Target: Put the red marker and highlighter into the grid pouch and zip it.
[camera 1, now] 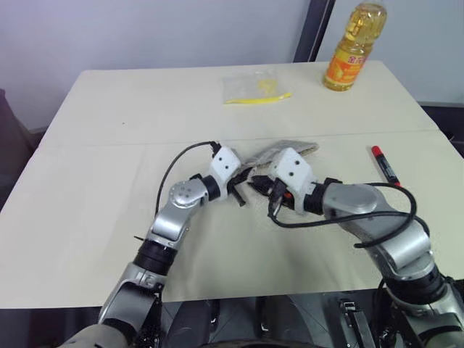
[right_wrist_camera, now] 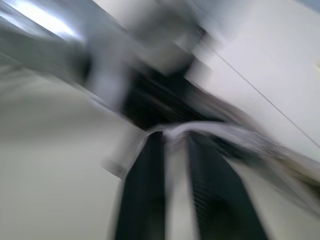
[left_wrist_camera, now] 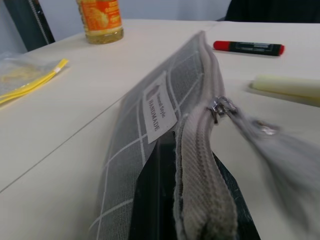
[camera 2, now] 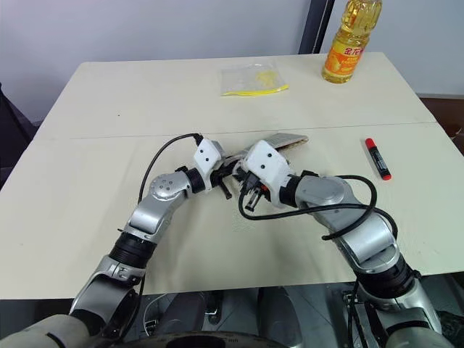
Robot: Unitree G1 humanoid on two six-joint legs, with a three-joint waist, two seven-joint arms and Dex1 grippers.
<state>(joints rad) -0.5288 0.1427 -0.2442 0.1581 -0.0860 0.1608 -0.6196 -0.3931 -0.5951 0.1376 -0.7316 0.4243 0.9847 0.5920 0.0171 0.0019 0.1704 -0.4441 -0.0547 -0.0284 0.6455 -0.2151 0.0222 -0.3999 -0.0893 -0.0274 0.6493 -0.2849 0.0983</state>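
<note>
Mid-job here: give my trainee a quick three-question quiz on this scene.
1. True or false: the red marker is already inside the grid pouch.
2. What is the left gripper shut on? A clear bag, B grid pouch, C red marker.
3. Fill in: an orange-labelled ___ of yellow liquid stands at the far right corner of the table.
Key: 1 false, it lies on the table; 2 B; 3 bottle.

Red marker point(camera 1: 385, 165) right of grid pouch point(left_wrist_camera: 150, 130).
</note>
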